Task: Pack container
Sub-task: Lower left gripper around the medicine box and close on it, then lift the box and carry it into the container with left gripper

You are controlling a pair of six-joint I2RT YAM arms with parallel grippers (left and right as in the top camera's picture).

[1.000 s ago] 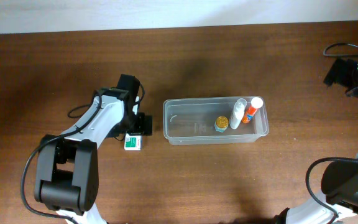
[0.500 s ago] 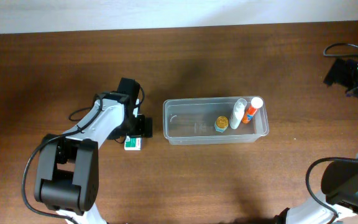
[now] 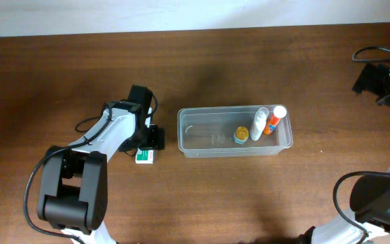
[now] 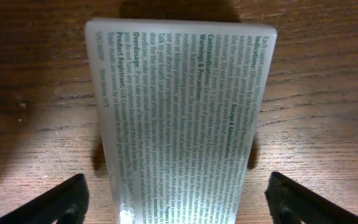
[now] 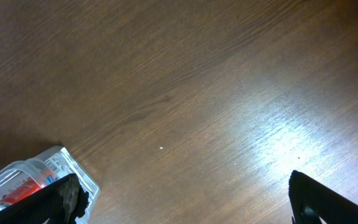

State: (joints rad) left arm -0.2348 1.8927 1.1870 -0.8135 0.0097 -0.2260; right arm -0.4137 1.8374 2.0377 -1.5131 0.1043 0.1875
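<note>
Clear plastic container [image 3: 202,139], wood-grain table [image 3: 181,74]

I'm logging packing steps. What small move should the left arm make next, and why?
Probably close the left gripper on the white rectangular box with green print: its open fingers straddle the box, which lies outside the clear plastic tub.

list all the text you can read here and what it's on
"Indications:" on the white box
"Contraindications:" same box
"Warnings & Precautions:" same box
"Overdosage:" same box
"Product Registrant:" same box
Box's fine print: blurred.
Labels on the bottles in the container: too small.
</note>
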